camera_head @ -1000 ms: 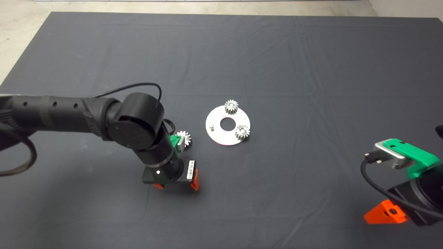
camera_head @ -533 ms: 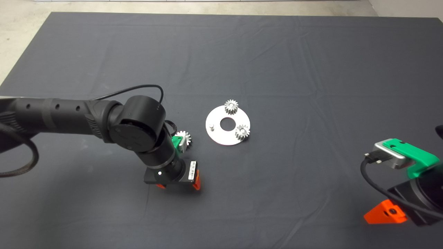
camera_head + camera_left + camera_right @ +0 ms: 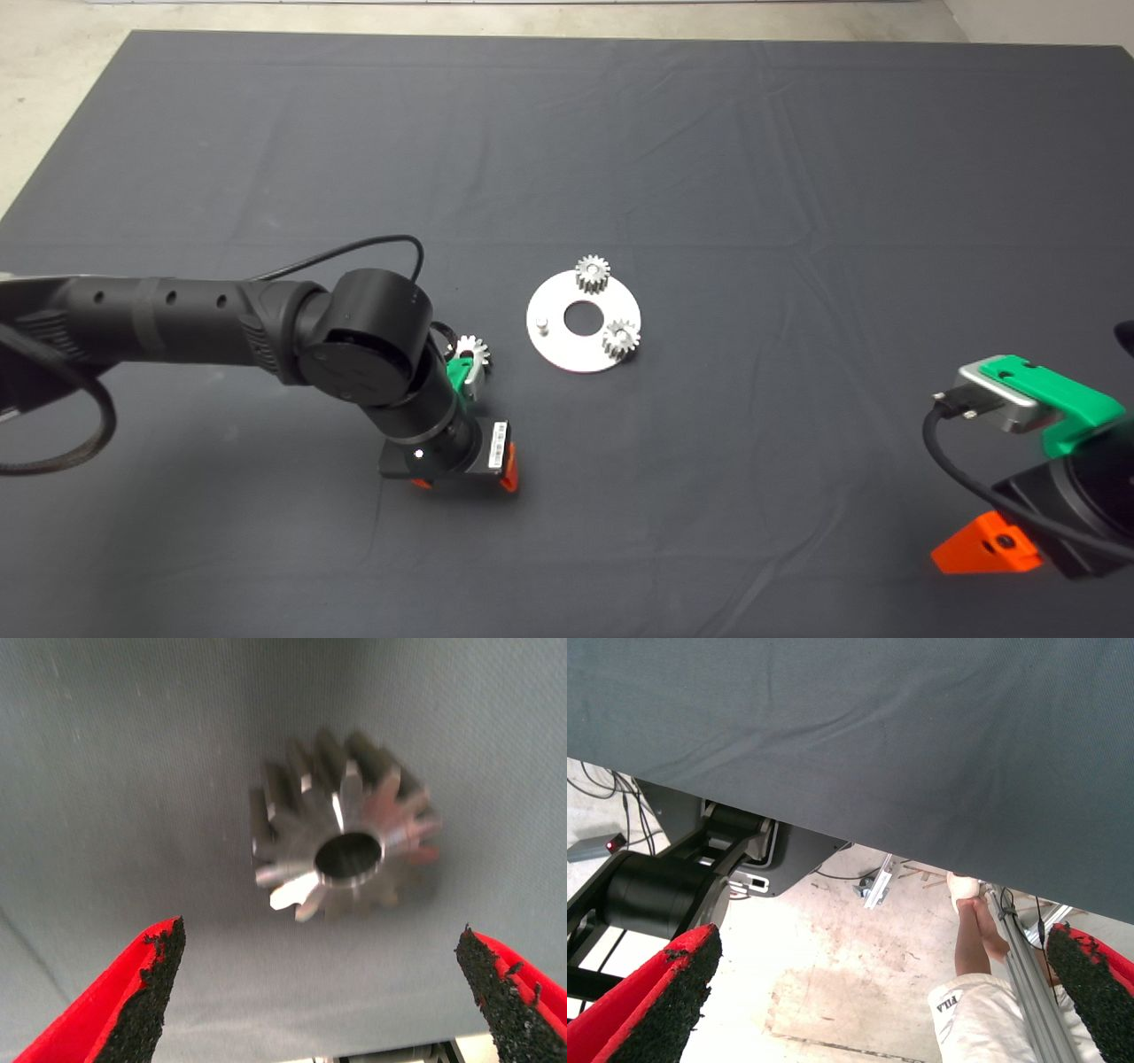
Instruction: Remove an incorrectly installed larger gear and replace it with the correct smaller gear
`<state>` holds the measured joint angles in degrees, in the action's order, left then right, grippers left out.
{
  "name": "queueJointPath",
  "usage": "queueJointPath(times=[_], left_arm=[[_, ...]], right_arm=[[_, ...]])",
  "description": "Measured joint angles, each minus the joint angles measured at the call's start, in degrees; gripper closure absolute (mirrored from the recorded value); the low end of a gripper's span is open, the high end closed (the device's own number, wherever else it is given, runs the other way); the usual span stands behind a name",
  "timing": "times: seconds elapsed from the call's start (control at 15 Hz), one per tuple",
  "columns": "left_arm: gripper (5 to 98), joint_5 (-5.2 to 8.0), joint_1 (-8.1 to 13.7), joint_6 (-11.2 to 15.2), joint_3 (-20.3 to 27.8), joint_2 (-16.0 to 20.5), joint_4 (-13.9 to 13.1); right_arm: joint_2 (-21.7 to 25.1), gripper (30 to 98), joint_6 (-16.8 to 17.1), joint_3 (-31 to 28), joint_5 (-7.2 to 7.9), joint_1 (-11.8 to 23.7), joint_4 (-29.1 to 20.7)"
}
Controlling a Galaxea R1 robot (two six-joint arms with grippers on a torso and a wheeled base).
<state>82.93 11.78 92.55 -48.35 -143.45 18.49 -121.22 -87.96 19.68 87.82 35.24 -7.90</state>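
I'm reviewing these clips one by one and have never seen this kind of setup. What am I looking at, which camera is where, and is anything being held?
This is a robot with two black arms at a table covered by a dark mat. The wide picture comes from a camera above, looking down. The other two come from cameras on each wrist, so each shows its own claw's two red fingers.

On the mat lies a white round plate with a centre hole. Two small silver gears sit on it, and one short peg stands bare.

The left claw hangs open over a steel gear lying on the mat beside the plate, not the gear that shows by the arm from above. It holds nothing yet.

The right claw waits open at the lower right edge. Its camera sees the floor beyond the mat and a person's leg.
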Motion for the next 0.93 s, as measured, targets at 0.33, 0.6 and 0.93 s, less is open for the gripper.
queueJointPath(times=[0.33,0.6,0.93], left_arm=[[25.2,0.0,0.0,-1.1,-2.5,-1.8,1.0],[25.2,0.04,0.0,-1.4,-3.6,-2.9,2.2],[28.6,0.11,0.0,-1.5,-4.0,-3.2,3.8]], right_arm=[[0.0,31.6,0.0,0.0,0.02,0.0,0.0],[0.1,31.6,0.0,0.0,0.02,0.0,0.0],[0.1,31.6,0.0,0.0,0.02,0.0,0.0]])
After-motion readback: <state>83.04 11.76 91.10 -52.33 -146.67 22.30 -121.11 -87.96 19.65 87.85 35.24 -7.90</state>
